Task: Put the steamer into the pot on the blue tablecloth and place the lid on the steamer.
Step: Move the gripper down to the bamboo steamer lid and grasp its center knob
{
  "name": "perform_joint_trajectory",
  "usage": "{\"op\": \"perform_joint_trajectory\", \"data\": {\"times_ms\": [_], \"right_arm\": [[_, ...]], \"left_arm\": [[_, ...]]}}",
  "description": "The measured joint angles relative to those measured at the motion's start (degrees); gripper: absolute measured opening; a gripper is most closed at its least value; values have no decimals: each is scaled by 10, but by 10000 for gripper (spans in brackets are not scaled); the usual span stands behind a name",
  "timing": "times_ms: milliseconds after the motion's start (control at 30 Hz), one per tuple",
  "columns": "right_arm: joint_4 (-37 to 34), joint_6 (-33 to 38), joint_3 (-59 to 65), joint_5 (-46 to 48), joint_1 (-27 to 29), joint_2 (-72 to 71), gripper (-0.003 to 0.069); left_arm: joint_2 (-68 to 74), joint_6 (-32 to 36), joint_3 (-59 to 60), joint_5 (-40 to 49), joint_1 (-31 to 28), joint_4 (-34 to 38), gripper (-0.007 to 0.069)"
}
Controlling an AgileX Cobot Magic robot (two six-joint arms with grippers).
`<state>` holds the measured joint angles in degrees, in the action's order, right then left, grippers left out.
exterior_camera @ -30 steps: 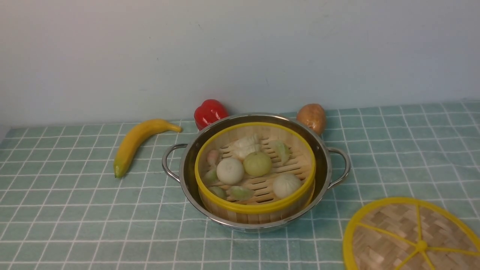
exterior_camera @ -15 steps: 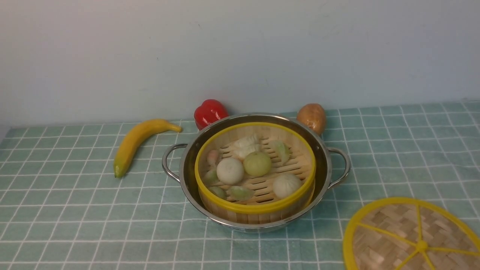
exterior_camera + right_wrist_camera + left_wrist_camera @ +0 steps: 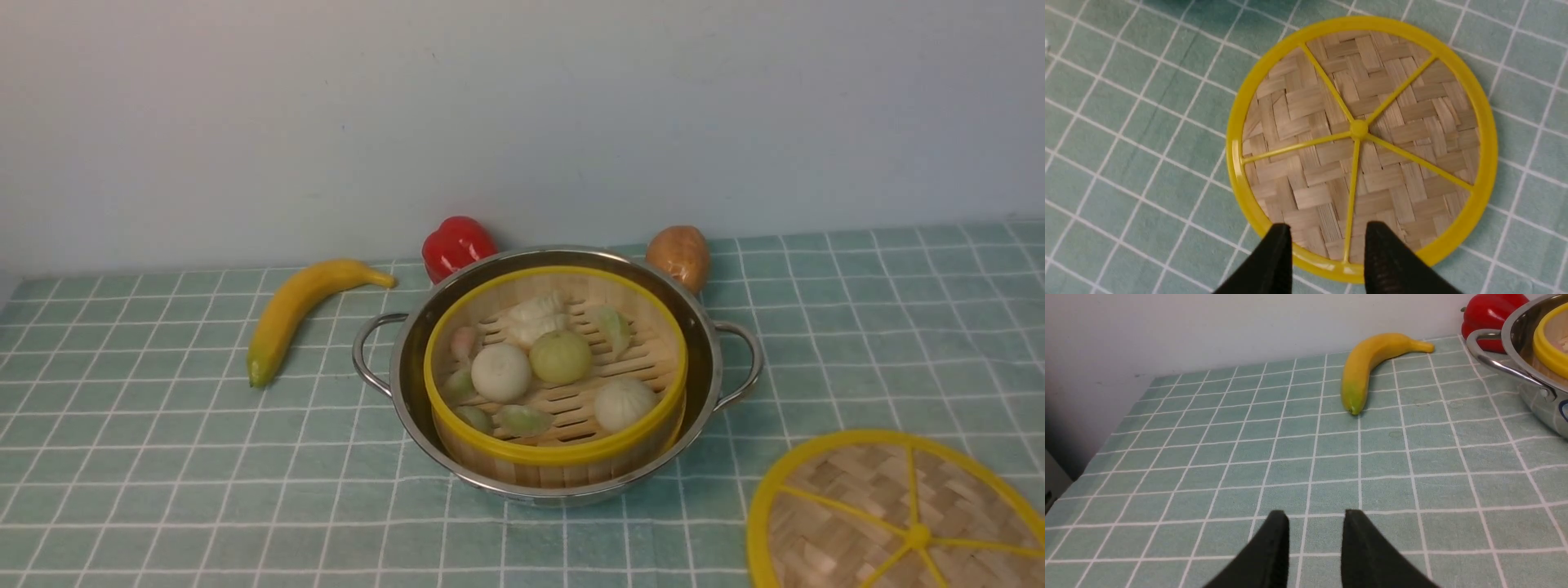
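The steamer, a bamboo basket with yellow rims and several buns and dumplings inside, sits in the shiny steel pot on the blue tablecloth. The lid, a woven disc with a yellow rim and spokes, lies flat on the cloth at the front right. In the right wrist view my right gripper hovers open above the lid, over its near rim, holding nothing. My left gripper is open over bare cloth, left of the pot. Neither arm shows in the front view.
A banana lies left of the pot. A red pepper and a potato stand behind the pot near the grey wall. The left wrist view shows the banana, the pepper and the cloth's left edge.
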<state>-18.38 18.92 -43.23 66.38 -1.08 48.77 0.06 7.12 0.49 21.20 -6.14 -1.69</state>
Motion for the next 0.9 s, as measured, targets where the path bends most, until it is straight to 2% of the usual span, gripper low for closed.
{"op": "perform_joint_trajectory", "data": {"times_ms": [233, 400, 633, 900], "right_arm": [[-4, -19, -54, -21, -15, 181, 317], [60, -49, -88, -28, -86, 294, 325], [142, -106, -112, -36, -155, 406, 316], [202, -149, -133, -59, -161, 461, 270]], "left_arm": [[0, 0, 0, 0, 0, 0, 200], [0, 0, 0, 0, 0, 0, 211], [0, 0, 0, 0, 0, 0, 221], [0, 0, 0, 0, 0, 0, 232]]}}
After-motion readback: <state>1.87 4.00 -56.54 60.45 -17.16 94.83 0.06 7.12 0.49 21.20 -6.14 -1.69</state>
